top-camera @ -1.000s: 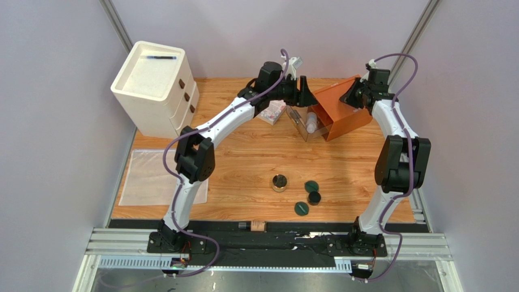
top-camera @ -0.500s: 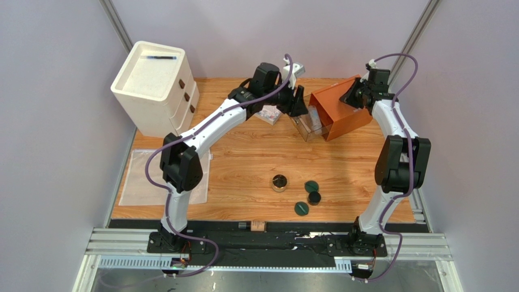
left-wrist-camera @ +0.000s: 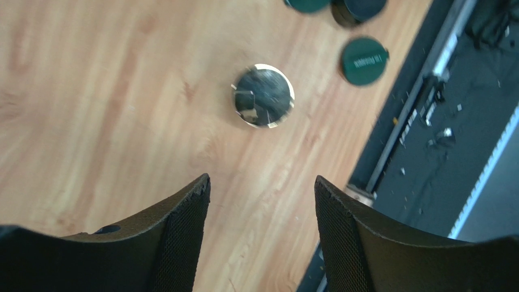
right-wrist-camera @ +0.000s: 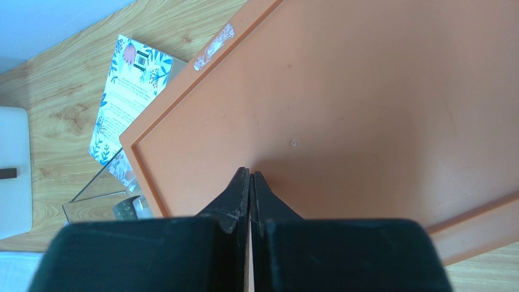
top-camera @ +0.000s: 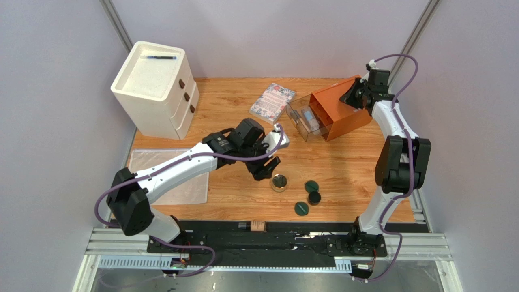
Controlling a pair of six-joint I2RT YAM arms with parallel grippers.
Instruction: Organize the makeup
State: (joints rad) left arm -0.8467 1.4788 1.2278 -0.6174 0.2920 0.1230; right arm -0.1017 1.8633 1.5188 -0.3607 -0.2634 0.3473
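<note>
The gold-rimmed round compact [top-camera: 279,182] lies on the wooden table, also in the left wrist view [left-wrist-camera: 263,96]. My left gripper [top-camera: 271,167] is open and empty just left of it, with the compact ahead of its jaws [left-wrist-camera: 262,182]. Two dark-green discs [top-camera: 312,185] [top-camera: 301,208] and the black jar [top-camera: 314,198] lie to the right. A tube [top-camera: 310,117] sits in the clear box [top-camera: 300,111]. A small tan block [top-camera: 258,225] lies on the front rail. My right gripper [top-camera: 355,96] is shut, its tips [right-wrist-camera: 250,173] against the top of the orange drawer case.
The floral booklet [top-camera: 272,101] lies at the back, left of the clear box. A white drawer unit [top-camera: 155,91] with a black pen [top-camera: 161,58] on top stands back left. A clear plastic sheet [top-camera: 149,179] lies at the front left.
My left arm has swung from the clear box at the back down to the table's middle, beside the compact, with its gripper empty. The booklet is uncovered. The right arm has not moved.
</note>
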